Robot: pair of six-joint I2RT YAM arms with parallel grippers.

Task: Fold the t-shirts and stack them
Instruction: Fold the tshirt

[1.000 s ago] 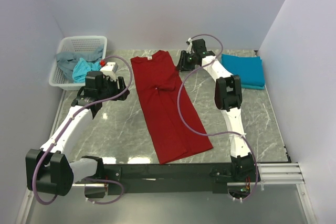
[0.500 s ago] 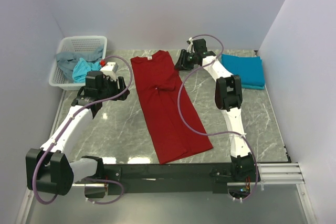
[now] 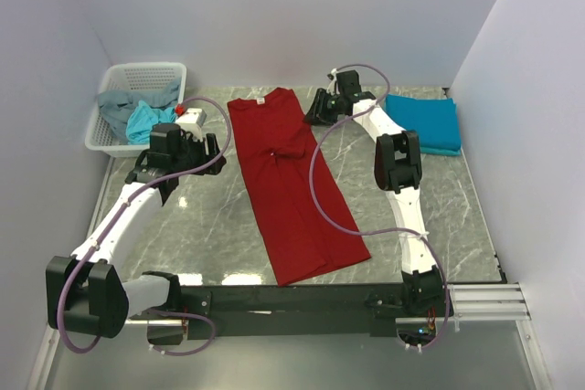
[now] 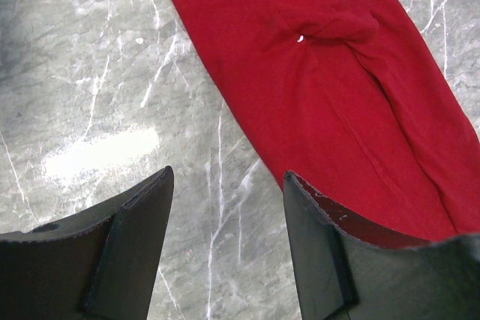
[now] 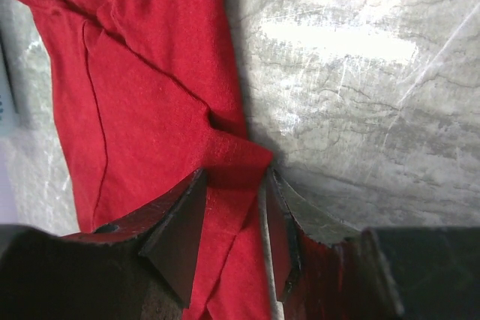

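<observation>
Red shirt (image 3: 294,191) lies flat on the table (image 3: 210,226), folded lengthwise into a long strip, collar at the far end, hem near the arm bases. A small pucker sits mid-strip.

Right arm is stretched far forward, elbow up, wrist bent left. Right gripper (image 3: 316,109) is down at the shirt's right edge near the collar end. In the right wrist view its fingers (image 5: 178,230) stand partway apart and straddle a folded-over flap of the red cloth. Cloth sits between them, with no clear pinch.

Left arm reaches forward along the left side, wrist turned toward the shirt. Left gripper (image 3: 203,148) hangs over bare table just left of the strip. In the left wrist view its fingers (image 4: 127,252) are wide apart with nothing between them, only marble below.

Folded teal shirt (image 3: 422,122) lies at far right. White basket (image 3: 137,75) at far left holds grey (image 3: 114,107) and turquoise (image 3: 148,121) shirts, crumpled.
</observation>
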